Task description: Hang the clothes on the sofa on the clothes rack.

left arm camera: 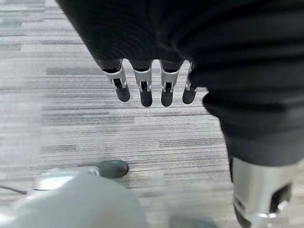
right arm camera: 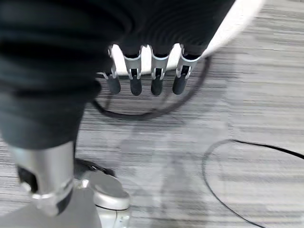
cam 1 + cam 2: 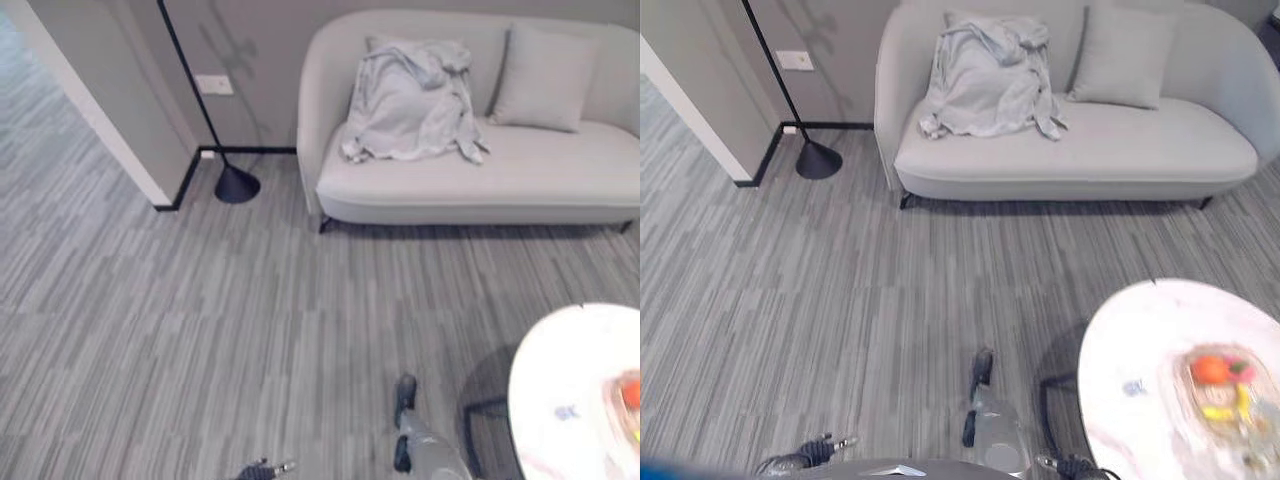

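A pale grey garment (image 3: 412, 100) lies crumpled against the backrest at the left end of a curved, light-upholstered sofa (image 3: 500, 180), its hem spilling onto the seat; a matching square cushion (image 3: 540, 78) leans on the backrest further right, apart from it. Beside the sofa's left arm, a thin black pole rises from a cone-shaped lamp base (image 3: 236, 185) on striped grey carpet (image 3: 200, 320). The right eye view shows a plate of orange and yellow food (image 3: 1225, 385) on a round white marble desk (image 3: 1140, 350) at lower right. Each wrist view shows what the head views do not: the left hand (image 1: 142, 88) and right hand (image 2: 142, 78) hang over carpet, fingers straight and empty.
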### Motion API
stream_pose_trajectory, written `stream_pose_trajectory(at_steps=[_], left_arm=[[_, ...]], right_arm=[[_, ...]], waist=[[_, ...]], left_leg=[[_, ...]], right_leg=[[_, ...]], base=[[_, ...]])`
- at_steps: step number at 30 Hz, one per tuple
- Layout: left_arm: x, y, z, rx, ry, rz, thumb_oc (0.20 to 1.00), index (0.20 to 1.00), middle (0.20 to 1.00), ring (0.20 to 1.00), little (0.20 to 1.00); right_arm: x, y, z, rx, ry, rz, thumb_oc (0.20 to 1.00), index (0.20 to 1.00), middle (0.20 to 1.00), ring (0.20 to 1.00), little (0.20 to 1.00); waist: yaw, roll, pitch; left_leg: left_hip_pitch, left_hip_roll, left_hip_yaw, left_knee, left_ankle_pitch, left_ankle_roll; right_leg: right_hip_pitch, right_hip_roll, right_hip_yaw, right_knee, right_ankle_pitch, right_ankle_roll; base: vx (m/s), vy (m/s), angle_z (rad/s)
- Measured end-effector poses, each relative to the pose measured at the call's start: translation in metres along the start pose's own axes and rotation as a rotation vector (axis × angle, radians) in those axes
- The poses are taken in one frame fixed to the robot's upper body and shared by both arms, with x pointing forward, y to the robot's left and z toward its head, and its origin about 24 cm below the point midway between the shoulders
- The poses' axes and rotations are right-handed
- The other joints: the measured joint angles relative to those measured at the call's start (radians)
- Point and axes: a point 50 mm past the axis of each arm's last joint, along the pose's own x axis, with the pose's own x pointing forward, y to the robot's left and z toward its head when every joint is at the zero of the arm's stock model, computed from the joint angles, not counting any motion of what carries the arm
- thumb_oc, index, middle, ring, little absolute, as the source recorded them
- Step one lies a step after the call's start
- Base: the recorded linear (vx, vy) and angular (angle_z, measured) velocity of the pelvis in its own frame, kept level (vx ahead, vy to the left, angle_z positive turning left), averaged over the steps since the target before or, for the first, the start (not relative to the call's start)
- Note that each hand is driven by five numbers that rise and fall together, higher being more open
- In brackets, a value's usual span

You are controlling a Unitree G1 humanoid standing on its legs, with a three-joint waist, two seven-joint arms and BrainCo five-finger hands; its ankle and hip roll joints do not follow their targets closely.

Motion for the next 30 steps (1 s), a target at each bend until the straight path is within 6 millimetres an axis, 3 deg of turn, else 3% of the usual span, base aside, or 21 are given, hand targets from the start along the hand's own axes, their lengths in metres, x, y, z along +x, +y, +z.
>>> stream_pose_trajectory(at_steps=[1,2,5,6,8,10,11,12,13,14,15,16,17,20,22,23,25,26,27,28,30], left_arm=[[-0.001,0.002,-0.003,0.000,0.007,0.003,1.000,1.000,1.000,1.000,1.000],[-0.001,0.002,-0.009,-0.004,0.017,0.004,1.000,1.000,1.000,1.000,1.000],[-0.001,0.004,0.000,-0.058,-0.033,0.010,1.000,1.000,1.000,1.000,1.000],[-0.001,0.014,0.016,-0.057,-0.082,0.031,1.000,1.000,1.000,1.000,1.000],[-0.001,0.019,0.035,-0.071,-0.145,0.037,1.000,1.000,1.000,1.000,1.000],[0.000,0.017,0.042,-0.070,-0.162,0.031,1.000,1.000,1.000,1.000,1.000],[0.000,0.014,0.046,-0.072,-0.171,0.023,1.000,1.000,1.000,1.000,1.000],[0.000,0.012,0.046,-0.072,-0.170,0.019,1.000,1.000,1.000,1.000,1.000],[0.000,0.012,0.043,-0.071,-0.157,0.019,1.000,1.000,1.000,1.000,1.000],[0.000,0.012,0.040,-0.081,-0.152,0.021,1.000,1.000,1.000,1.000,1.000],[0.000,0.013,0.028,-0.091,-0.118,0.027,1.000,1.000,1.000,1.000,1.000],[-0.001,0.023,0.018,-0.125,-0.073,0.063,1.000,1.000,1.000,1.000,1.000],[-0.001,0.025,0.019,-0.139,-0.075,0.068,1.000,1.000,1.000,1.000,1.000],[-0.002,0.033,0.013,-0.143,-0.057,0.087,1.000,1.000,1.000,1.000,1.000],[-0.003,0.040,0.009,-0.142,-0.048,0.106,1.000,1.000,1.000,1.000,1.000],[-0.002,0.040,0.014,-0.140,-0.057,0.103,1.000,1.000,1.000,1.000,1.000],[-0.001,0.035,0.022,-0.115,-0.076,0.087,1.000,1.000,1.000,1.000,1.000],[-0.001,0.035,0.024,-0.100,-0.082,0.085,1.000,1.000,1.000,1.000,1.000],[-0.001,0.034,0.028,-0.094,-0.095,0.082,1.000,1.000,1.000,1.000,1.000],[0.000,0.032,0.031,-0.077,-0.097,0.077,1.000,1.000,1.000,1.000,1.000],[0.000,0.025,0.034,-0.046,-0.101,0.057,1.000,1.000,1.000,1.000,1.000]], right_arm=[[0.000,-0.002,-0.002,-0.001,0.001,-0.005,1.000,1.000,1.000,1.000,1.000],[0.000,-0.008,-0.003,-0.010,-0.002,-0.020,1.000,1.000,1.000,1.000,1.000],[0.000,-0.023,0.039,-0.019,-0.135,-0.053,1.000,1.000,1.000,1.000,1.000],[0.000,-0.014,0.062,-0.008,-0.189,-0.033,1.000,1.000,1.000,1.000,1.000],[-0.003,-0.009,0.084,-0.018,-0.246,-0.020,1.000,1.000,1.000,1.000,1.000],[-0.004,-0.009,0.091,-0.022,-0.270,-0.020,1.000,1.000,1.000,1.000,1.000],[-0.004,-0.013,0.094,-0.017,-0.282,-0.026,1.000,1.000,1.000,1.000,1.000],[-0.005,-0.016,0.097,-0.019,-0.288,-0.033,1.000,1.000,1.000,1.000,1.000],[-0.002,-0.021,0.080,-0.044,-0.239,-0.047,1.000,1.000,1.000,1.000,1.000],[-0.001,-0.023,0.068,-0.041,-0.200,-0.054,1.000,1.000,1.000,1.000,1.000],[0.000,-0.025,0.057,-0.037,-0.170,-0.059,1.000,1.000,1.000,1.000,1.000],[0.001,-0.018,0.054,-0.019,-0.153,-0.044,1.000,1.000,1.000,1.000,1.000],[0.001,-0.016,0.055,-0.009,-0.152,-0.040,1.000,1.000,1.000,1.000,1.000],[0.001,-0.007,0.046,0.034,-0.139,-0.020,1.000,1.000,1.000,1.000,1.000],[0.001,-0.001,0.034,0.042,-0.107,-0.007,1.000,1.000,1.000,1.000,1.000],[0.001,-0.002,0.027,0.042,-0.086,-0.010,1.000,1.000,1.000,1.000,1.000],[0.001,-0.006,0.029,0.037,-0.094,-0.017,1.000,1.000,1.000,1.000,1.000],[0.001,-0.006,0.029,0.038,-0.097,-0.016,1.000,1.000,1.000,1.000,1.000],[0.001,-0.005,0.025,0.036,-0.090,-0.012,1.000,1.000,1.000,1.000,1.000],[0.001,-0.004,0.032,0.042,-0.111,-0.011,1.000,1.000,1.000,1.000,1.000],[0.001,-0.005,0.027,0.052,-0.099,-0.015,1.000,1.000,1.000,1.000,1.000]], waist=[[0.001,-0.012,-0.027],[0.014,-0.016,-0.046],[0.073,-0.015,-0.061],[0.097,-0.068,-0.023],[0.113,-0.095,0.022],[0.125,-0.090,0.047],[0.137,-0.080,0.059],[0.135,-0.060,0.072],[0.133,-0.034,0.078],[0.144,-0.014,0.075],[0.161,-0.001,0.066],[0.166,-0.050,0.072],[0.167,-0.060,0.077],[0.191,-0.077,0.055],[0.191,-0.111,0.014],[0.190,-0.106,0.008],[0.179,-0.062,0.004],[0.166,-0.057,0.001],[0.155,-0.048,0.002],[0.134,-0.036,0.011],[0.131,0.012,0.029]], left_leg=[[-0.060,0.004,0.002,0.154,0.027,-0.042],[-0.115,0.018,0.011,0.322,0.053,-0.075],[-0.340,0.063,0.039,0.716,0.091,-0.036],[-0.435,0.077,0.110,0.754,0.096,-0.020],[-0.557,0.056,0.137,0.637,0.102,-0.010],[-0.612,0.025,0.146,0.411,0.126,-0.002],[-0.610,0.004,0.142,0.205,0.157,0.007],[-0.617,0.002,0.149,0.138,0.185,0.008],[-0.603,-0.035,0.147,-0.145,0.250,-0.007],[-0.590,-0.050,0.158,-0.205,0.253,-0.005],[-0.566,-0.052,0.179,-0.243,0.237,-0.017],[-0.539,-0.094,0.202,-0.189,0.296,-0.022],[-0.535,-0.098,0.195,-0.165,0.306,-0.009],[-0.463,-0.084,0.178,-0.126,0.386,0.113],[-0.433,-0.105,0.199,-0.126,0.343,0.129],[-0.408,-0.108,0.206,-0.136,0.327,0.132],[-0.297,-0.082,0.223,-0.230,0.347,0.149],[-0.284,-0.088,0.221,-0.237,0.345,0.147],[-0.261,-0.103,0.203,-0.241,0.315,0.144],[-0.247,-0.121,0.193,-0.243,0.320,0.190],[-0.204,-0.127,0.173,-0.241,0.269,0.217]], right_leg=[[0.038,0.013,0.013,-0.013,0.004,-0.017],[0.076,0.037,0.018,-0.018,0.017,-0.137],[0.159,0.099,0.079,-0.009,-0.094,-0.198],[0.223,0.086,0.106,-0.022,-0.128,-0.214],[0.282,0.067,0.117,-0.022,-0.178,-0.203],[0.320,0.051,0.123,-0.023,-0.201,-0.180],[0.346,0.050,0.130,-0.024,-0.216,-0.158],[0.368,0.054,0.124,-0.024,-0.231,-0.149],[0.426,0.055,0.113,-0.024,-0.306,-0.117],[0.464,0.059,0.122,-0.024,-0.324,-0.101],[0.508,0.056,0.142,-0.024,-0.351,-0.093],[0.557,0.004,0.179,-0.018,-0.394,-0.075],[0.545,-0.016,0.192,0.019,-0.386,-0.075],[0.540,0.004,0.284,0.073,-0.356,-0.009],[0.515,-0.010,0.269,0.104,-0.314,-0.020],[0.525,-0.015,0.264,0.109,-0.269,-0.012],[0.323,-0.023,0.264,0.569,-0.223,0.074],[0.272,-0.029,0.264,0.657,-0.232,0.087],[0.206,-0.033,0.274,0.743,-0.227,0.092],[0.062,-0.069,0.265,0.975,-0.206,0.077],[-0.002,-0.129,0.190,0.964,-0.228,0.055]], base=[[0.33,-0.165,0.62],[0.29,-0.177,0.11],[0.54,-0.270,-0.28],[0.38,-0.107,-0.38],[0.37,0.002,-0.24],[0.49,0.083,-0.41],[0.73,0.133,-0.43],[0.69,0.128,-0.32],[0.54,0.082,-0.20],[0.53,0.095,-0.39],[0.76,0.199,-0.74],[0.56,0.171,-0.77],[0.71,0.274,-0.80],[0.38,0.168,-0.78],[0.44,0.239,-0.38],[0.32,0.238,-0.43],[0.26,0.287,-0.43],[0.22,0.268,-0.01],[0.27,0.232,0.32],[0.39,0.264,0.30],[0.33,0.106,0.10]])
